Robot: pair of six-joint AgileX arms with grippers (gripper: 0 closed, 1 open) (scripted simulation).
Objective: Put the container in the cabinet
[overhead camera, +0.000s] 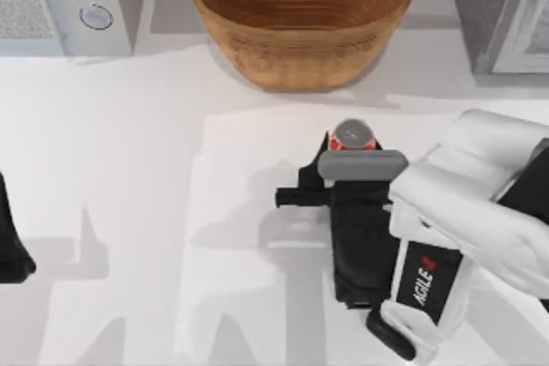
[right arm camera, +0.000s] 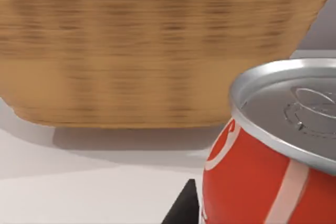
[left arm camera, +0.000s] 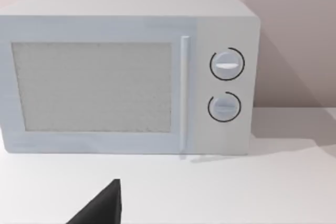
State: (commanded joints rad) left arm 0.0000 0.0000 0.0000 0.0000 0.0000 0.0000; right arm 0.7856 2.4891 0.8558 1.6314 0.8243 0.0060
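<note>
Can (overhead camera: 353, 135): stood on the worktop (overhead camera: 129, 212) before the basket (overhead camera: 300, 19), reached by the right pincer (overhead camera: 343, 156), grip state not discernible. Cabinet placement is judged outstanding. Left arm parked at left edge.

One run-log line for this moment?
right gripper: at can, before basket | grip: unclear | left arm: parked, table's left edge | can not in cabinet

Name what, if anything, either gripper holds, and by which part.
It cannot be told: the right gripper is at the red can, its fingers hidden. The left gripper is parked at the table's left edge, away from any object.
</note>
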